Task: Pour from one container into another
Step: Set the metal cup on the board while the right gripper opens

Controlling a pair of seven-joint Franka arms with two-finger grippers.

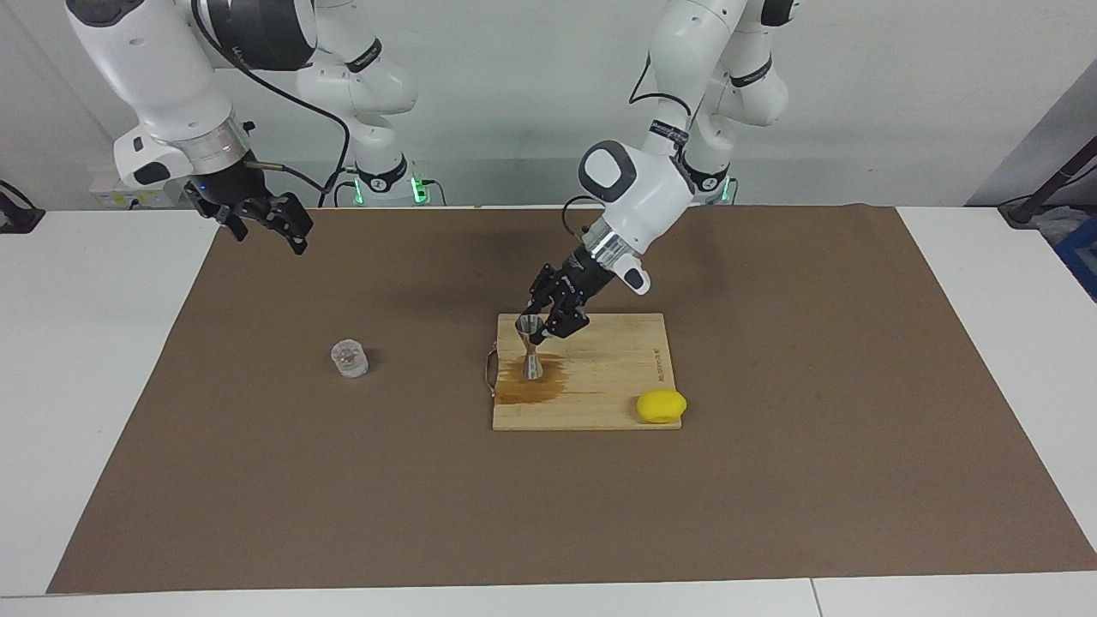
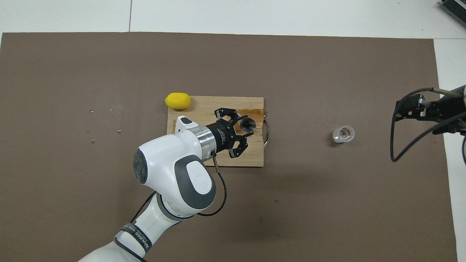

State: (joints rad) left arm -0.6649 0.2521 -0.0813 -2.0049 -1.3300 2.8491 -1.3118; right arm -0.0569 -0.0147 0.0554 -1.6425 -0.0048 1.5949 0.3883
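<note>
The metal jigger (image 1: 531, 347) is held upright above the wooden cutting board (image 1: 621, 360), over a brown wet stain (image 1: 524, 392). My left gripper (image 1: 543, 324) reaches down at a slant, its fingers either side of the jigger's upper cone; in the overhead view the left gripper (image 2: 243, 126) meets the jigger (image 2: 248, 124) at its tips. The clear glass cup (image 1: 349, 358) stands alone on the brown mat toward the right arm's end, also seen from overhead (image 2: 343, 134). My right gripper (image 1: 266, 221) hangs open and empty in the air, waiting, apart from the cup.
A yellow lemon (image 1: 661, 405) lies at the board's corner farthest from the robots, toward the left arm's end. The board (image 2: 204, 105) has a metal handle (image 2: 267, 133) on the edge facing the cup. A brown mat (image 1: 257, 480) covers the table.
</note>
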